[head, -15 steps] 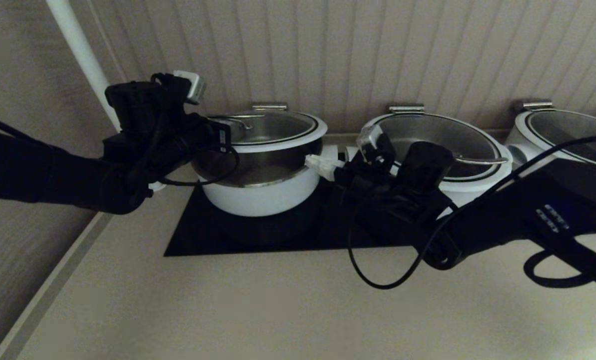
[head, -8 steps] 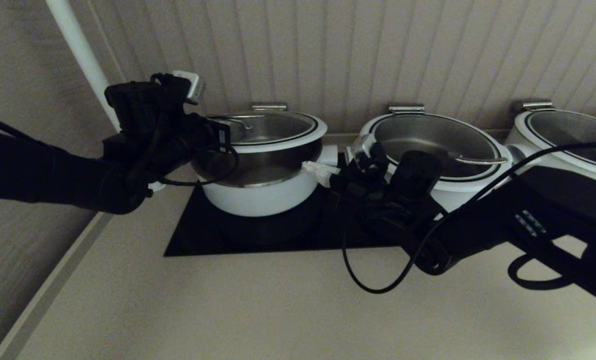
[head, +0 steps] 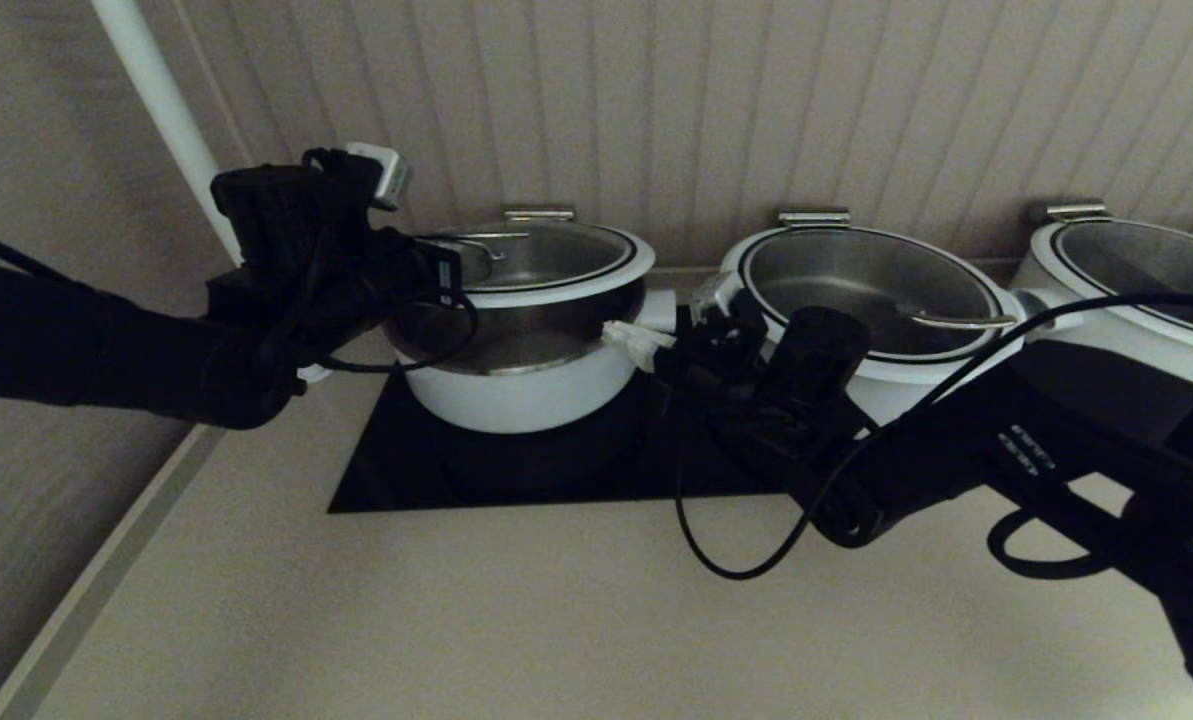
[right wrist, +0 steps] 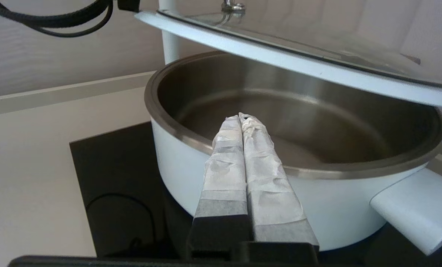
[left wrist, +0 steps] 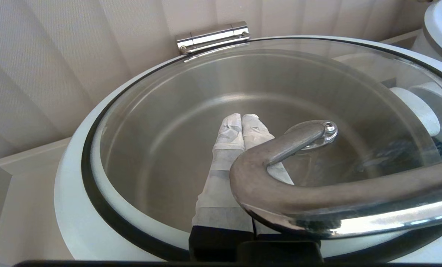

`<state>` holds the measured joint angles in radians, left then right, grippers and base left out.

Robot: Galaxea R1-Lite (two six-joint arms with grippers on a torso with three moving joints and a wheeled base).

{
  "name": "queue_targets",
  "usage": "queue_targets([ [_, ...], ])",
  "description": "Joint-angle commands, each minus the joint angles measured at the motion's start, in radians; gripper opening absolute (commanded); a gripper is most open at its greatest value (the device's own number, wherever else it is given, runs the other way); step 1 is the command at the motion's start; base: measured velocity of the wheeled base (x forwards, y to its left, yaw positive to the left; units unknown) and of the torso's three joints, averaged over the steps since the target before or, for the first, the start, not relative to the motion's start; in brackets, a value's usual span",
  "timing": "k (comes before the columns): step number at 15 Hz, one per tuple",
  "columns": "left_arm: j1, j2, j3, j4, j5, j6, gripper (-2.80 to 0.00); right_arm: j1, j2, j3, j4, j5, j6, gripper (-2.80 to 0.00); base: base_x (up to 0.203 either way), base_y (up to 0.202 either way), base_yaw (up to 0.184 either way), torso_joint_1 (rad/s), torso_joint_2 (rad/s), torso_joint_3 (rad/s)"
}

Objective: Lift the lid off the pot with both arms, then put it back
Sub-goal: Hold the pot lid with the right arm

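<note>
The lid (head: 546,262) hangs tilted above the pot (head: 516,392), with a dark gap between them. My left gripper (left wrist: 242,118) is shut, its fingers slid under the lid's steel loop handle (left wrist: 280,193) and lying on the glass. In the head view the left gripper (head: 443,268) is at the lid's left edge. My right gripper (right wrist: 240,118) is shut and empty. Its tips are at the pot's steel rim (right wrist: 176,133), below the raised lid (right wrist: 317,70). In the head view the right gripper (head: 626,340) is at the pot's right side, near the stub handle (head: 661,310).
The pot stands on a black mat (head: 406,470) on the beige counter. Two wider white pots with lids (head: 866,290) (head: 1136,270) stand to the right along the ribbed wall. A white pole (head: 156,100) rises behind my left arm. The counter's edge runs along the left.
My right arm has shifted left and a little lower, bringing its shut fingertips closer to the pot's right side. The left arm and the raised lid have held still.
</note>
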<state>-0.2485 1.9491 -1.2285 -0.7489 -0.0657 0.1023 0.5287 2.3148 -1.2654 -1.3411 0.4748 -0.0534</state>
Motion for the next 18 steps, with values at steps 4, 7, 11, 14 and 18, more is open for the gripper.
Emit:
queue_targets([
  [4,0.0,0.002,0.0,-0.004,0.0,0.0,-2.8,0.0,0.015,-0.058,0.001,-0.013,0.0,-2.8,0.0,0.0,0.0,0.0,0.0,0.0],
  [7,0.0,-0.003,0.0,-0.004,0.0,0.0,-2.8,0.0,0.016,-0.074,0.003,-0.013,0.0,-2.8,0.0,0.0,0.0,0.0,0.0,0.0],
  [11,0.0,-0.009,0.0,-0.004,0.0,0.0,-2.8,0.0,0.015,-0.093,0.005,-0.013,0.0,-2.8,0.0,0.0,0.0,0.0,0.0,0.0],
  [14,-0.001,-0.012,0.0,-0.003,0.0,0.0,-2.8,0.002,0.017,-0.127,0.024,-0.013,0.001,-2.8,0.0,0.0,0.0,0.0,0.0,0.0],
  [18,0.0,-0.013,0.001,-0.003,0.0,0.0,-2.8,0.005,0.023,-0.14,0.031,-0.013,0.001,-2.8,0.0,0.0,0.0,0.0,0.0,0.0],
])
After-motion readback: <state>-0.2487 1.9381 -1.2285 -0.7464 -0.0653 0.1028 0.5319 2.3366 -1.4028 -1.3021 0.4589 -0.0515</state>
